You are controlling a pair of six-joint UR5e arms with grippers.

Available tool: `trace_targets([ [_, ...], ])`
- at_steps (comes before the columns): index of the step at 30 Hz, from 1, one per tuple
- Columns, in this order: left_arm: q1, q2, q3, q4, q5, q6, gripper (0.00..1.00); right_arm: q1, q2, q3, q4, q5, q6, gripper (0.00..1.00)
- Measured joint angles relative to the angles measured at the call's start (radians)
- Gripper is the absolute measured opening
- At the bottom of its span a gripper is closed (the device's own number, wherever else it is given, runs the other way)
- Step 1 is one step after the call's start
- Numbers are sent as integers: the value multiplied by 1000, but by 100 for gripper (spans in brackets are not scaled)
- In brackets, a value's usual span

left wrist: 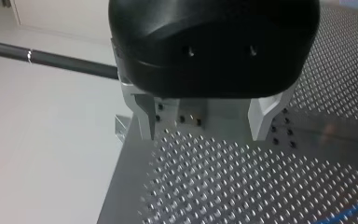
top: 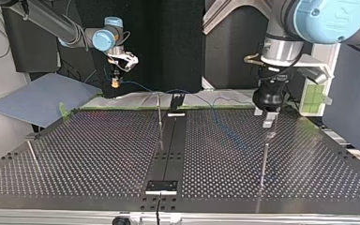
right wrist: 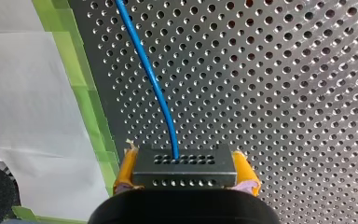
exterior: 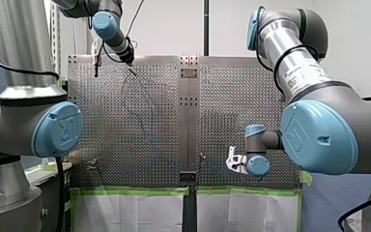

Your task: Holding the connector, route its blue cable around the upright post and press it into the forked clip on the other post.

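My right gripper point(right wrist: 186, 184) has its yellow pads shut on a grey metal connector point(right wrist: 184, 166). The blue cable point(right wrist: 149, 74) leaves the connector and runs ahead over the perforated plate. In the top view this gripper point(top: 116, 83) hangs at the far left, above the table's back edge. The cable point(top: 221, 123) trails across the plate toward the view's right. My left gripper point(left wrist: 204, 135) is black with metal fingers; they stand open with nothing between them. It point(top: 268, 123) hovers just above a thin upright post point(top: 264, 161). Another post point(top: 159, 117) stands near the centre strip.
A third thin post point(top: 32, 152) stands at the top view's left. Green tape point(right wrist: 81, 84) and white sheeting line the plate's edge beside my right gripper. A dark centre strip point(top: 168, 150) divides the two perforated plates. A blue-grey board point(top: 42, 98) lies off the far left corner.
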Motion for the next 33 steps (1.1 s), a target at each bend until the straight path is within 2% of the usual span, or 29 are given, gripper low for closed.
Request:
trace_targets([
  [3,-1,-2,15,-17,13,-7,98,1,0,0,0,0,0,0],
  [6,-2,-5,21,-31,6,-11,98,1,0,0,1,0,1,0],
  [18,-2,-22,24,-73,-80,-14,98,2,0,1,-2,0,4,0],
  [26,-2,-22,24,-94,-107,-15,98,3,0,1,-2,-3,5,0],
  [33,-2,-22,24,-141,-155,-7,98,4,0,1,0,-5,5,0],
])
